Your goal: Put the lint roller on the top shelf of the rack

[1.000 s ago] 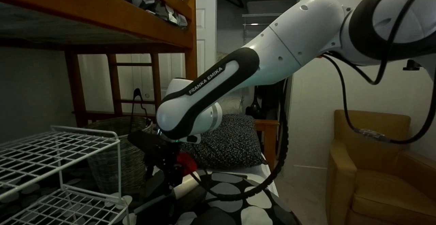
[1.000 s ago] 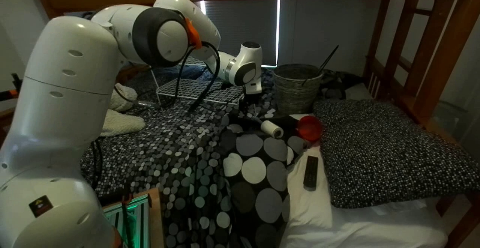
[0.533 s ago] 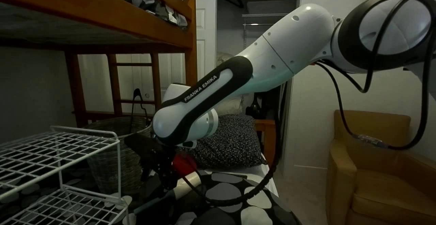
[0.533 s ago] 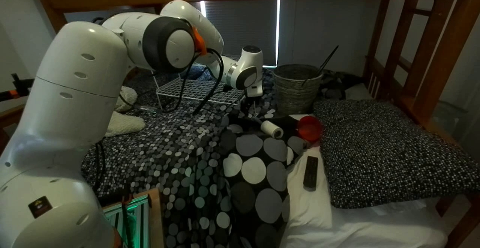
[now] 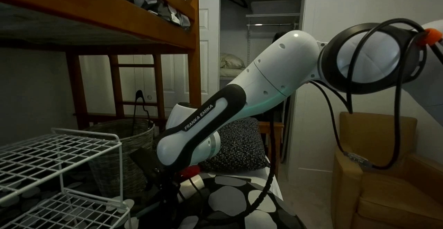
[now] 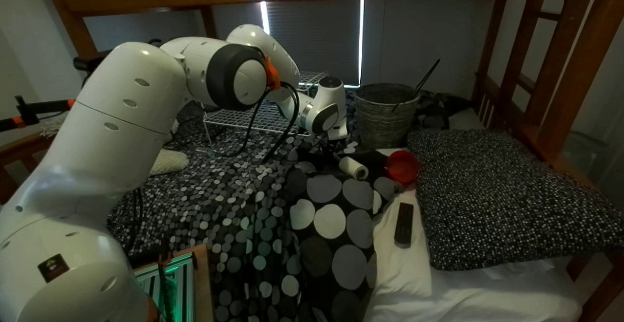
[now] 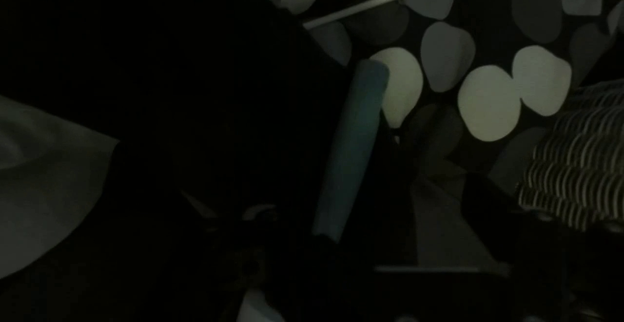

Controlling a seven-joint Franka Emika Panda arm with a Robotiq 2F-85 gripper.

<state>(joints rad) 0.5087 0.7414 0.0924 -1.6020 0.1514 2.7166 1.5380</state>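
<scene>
The lint roller lies on the spotted bedding, its white roll [image 6: 353,168] showing in both exterior views [image 5: 191,186]. Its blue-grey handle [image 7: 351,151] shows in the wrist view. My gripper [image 5: 168,197] is low over the handle, partly hidden behind the arm in an exterior view [image 6: 333,147]. In the dark wrist view its fingers [image 7: 380,232] look apart, with the handle's near end in the gap between them. No grip on it shows. The white wire rack stands beside the basket, with its top shelf [image 5: 59,149] bare and a lower shelf [image 5: 69,210] beneath.
A wicker basket [image 6: 385,117] with a dark hanger in it stands close to the gripper. A red cup [image 6: 402,166] lies beside the roll. A black remote [image 6: 404,224] and a speckled pillow [image 6: 502,190] lie nearby. The wooden upper bunk [image 5: 138,24] overhangs the bed.
The arm has come down and forward, and the gripper has lowered toward the roller's handle. It now covers more of the roller and red cup. The roller, rack and basket have not moved.
</scene>
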